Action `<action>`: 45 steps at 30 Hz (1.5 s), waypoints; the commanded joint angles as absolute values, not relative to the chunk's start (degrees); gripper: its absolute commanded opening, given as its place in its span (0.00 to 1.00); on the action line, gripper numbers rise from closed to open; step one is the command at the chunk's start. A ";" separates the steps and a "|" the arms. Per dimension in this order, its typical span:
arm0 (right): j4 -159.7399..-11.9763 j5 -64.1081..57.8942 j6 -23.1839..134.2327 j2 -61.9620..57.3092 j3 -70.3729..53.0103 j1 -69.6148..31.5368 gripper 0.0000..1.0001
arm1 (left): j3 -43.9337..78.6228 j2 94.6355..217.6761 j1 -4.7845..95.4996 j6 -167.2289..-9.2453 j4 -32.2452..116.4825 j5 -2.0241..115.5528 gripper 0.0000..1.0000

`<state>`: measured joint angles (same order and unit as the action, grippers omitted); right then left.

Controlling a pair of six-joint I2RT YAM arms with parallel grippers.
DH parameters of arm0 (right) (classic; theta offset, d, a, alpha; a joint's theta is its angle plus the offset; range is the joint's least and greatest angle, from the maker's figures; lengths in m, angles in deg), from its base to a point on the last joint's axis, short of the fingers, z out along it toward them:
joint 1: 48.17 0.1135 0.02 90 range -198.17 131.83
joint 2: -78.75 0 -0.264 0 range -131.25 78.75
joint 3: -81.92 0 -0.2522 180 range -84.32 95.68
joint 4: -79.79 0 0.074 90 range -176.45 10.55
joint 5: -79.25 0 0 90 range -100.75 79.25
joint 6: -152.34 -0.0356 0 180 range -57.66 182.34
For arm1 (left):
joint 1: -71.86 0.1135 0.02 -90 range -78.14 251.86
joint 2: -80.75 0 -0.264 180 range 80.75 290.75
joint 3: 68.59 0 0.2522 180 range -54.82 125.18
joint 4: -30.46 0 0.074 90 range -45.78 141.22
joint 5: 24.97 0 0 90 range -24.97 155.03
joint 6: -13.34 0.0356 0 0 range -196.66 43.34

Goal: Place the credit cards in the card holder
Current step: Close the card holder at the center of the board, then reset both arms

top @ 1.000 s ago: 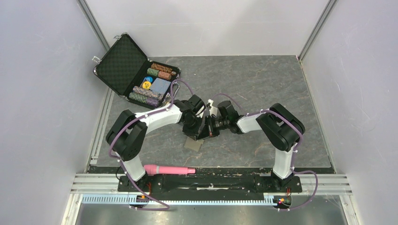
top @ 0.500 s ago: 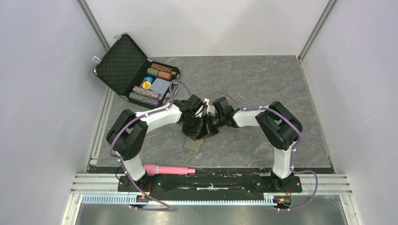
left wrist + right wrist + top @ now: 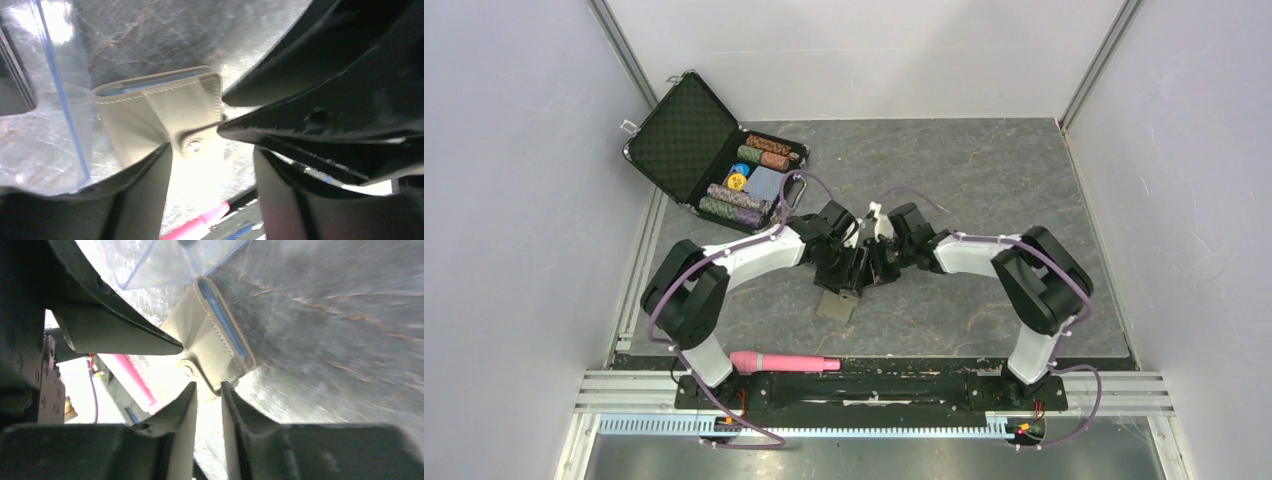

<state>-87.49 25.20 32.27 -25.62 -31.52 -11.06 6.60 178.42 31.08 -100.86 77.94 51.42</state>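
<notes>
Left pincer (image 3: 212,160) spread astride card holder (image 3: 160,107). Right pincer (image 3: 209,392) barely parted at its corner, grip unclear. Both slack, so holder could slip free.

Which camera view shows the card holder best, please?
The right wrist view: the card holder shows there, though partly hidden, with its stitched edge, blue inside and snap tab. The left wrist view shows its face and tab, but less of its outline. The top external view shows only a small taupe patch, without detail.
</notes>
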 commanded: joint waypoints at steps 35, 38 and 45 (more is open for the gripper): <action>-118.44 -28.62 61.63 18.01 -74.57 -38.92 0.98 | -20.76 141.67 59.29 -80.01 38.75 73.03 1.00; -124.90 -30.22 64.88 15.34 -75.11 -39.02 0.98 | -24.86 143.79 59.57 -77.96 34.04 74.00 1.00; -149.50 -31.29 75.66 8.59 -84.05 -39.35 0.98 | -38.53 148.49 60.47 -74.21 2.49 72.70 1.00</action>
<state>-131.51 -28.53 68.16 11.84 -81.22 -38.95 -33.42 146.07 59.85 -81.04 26.53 70.98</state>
